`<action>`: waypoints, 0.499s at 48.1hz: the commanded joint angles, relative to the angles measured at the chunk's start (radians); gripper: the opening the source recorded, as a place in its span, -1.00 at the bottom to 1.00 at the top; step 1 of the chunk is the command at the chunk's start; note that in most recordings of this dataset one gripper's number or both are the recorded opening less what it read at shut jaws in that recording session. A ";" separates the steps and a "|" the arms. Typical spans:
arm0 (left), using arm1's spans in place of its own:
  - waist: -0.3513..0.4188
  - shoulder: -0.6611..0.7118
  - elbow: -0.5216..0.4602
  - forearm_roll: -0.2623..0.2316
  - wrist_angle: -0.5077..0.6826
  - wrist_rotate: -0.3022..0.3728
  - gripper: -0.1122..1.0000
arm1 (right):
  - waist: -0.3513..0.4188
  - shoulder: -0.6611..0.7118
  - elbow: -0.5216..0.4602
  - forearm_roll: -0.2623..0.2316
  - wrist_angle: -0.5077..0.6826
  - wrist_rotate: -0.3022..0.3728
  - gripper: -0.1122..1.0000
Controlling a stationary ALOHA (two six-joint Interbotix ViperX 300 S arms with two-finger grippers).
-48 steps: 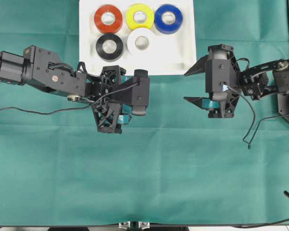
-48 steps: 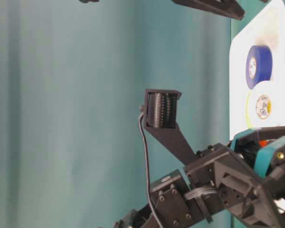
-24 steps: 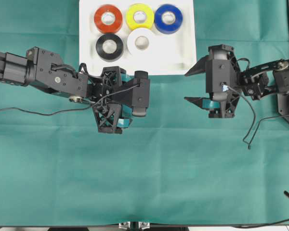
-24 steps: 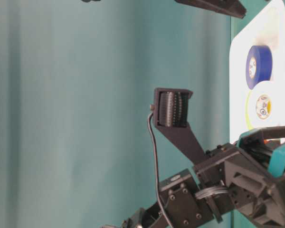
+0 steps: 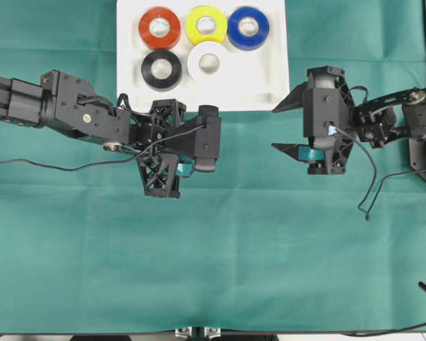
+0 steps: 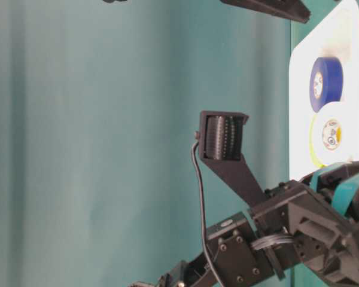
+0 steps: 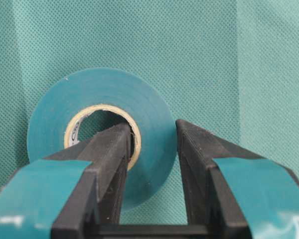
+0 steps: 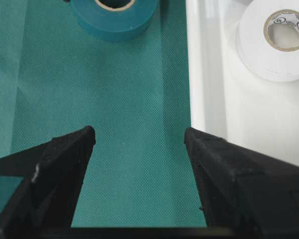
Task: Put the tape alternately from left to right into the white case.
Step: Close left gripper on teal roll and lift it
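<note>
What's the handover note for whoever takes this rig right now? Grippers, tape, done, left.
Left gripper: shut on the teal roll, one finger through the core, the other on the outer wall. The roll lies on the green cloth, just below the white case.
Right gripper: open, empty, over the cloth beside the case's edge.
Done: red roll, yellow roll and blue roll fill the case's back row; black roll and white roll sit in the front row.
Left: lift the teal roll and set it in the free front-row spot right of the white one.
</note>
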 commanded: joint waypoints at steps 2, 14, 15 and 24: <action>-0.002 -0.015 -0.017 -0.002 0.005 -0.002 -0.84 | 0.002 -0.005 -0.008 -0.003 -0.006 0.000 0.62; -0.002 -0.018 -0.020 -0.002 0.009 -0.002 -0.84 | 0.002 -0.006 -0.008 -0.003 -0.006 0.000 0.62; -0.002 -0.018 -0.020 -0.002 0.009 -0.002 -0.84 | 0.002 -0.005 -0.008 -0.002 -0.006 0.000 0.62; -0.005 -0.037 -0.031 -0.002 0.043 0.003 -0.85 | 0.002 -0.005 -0.005 -0.002 -0.006 0.000 0.62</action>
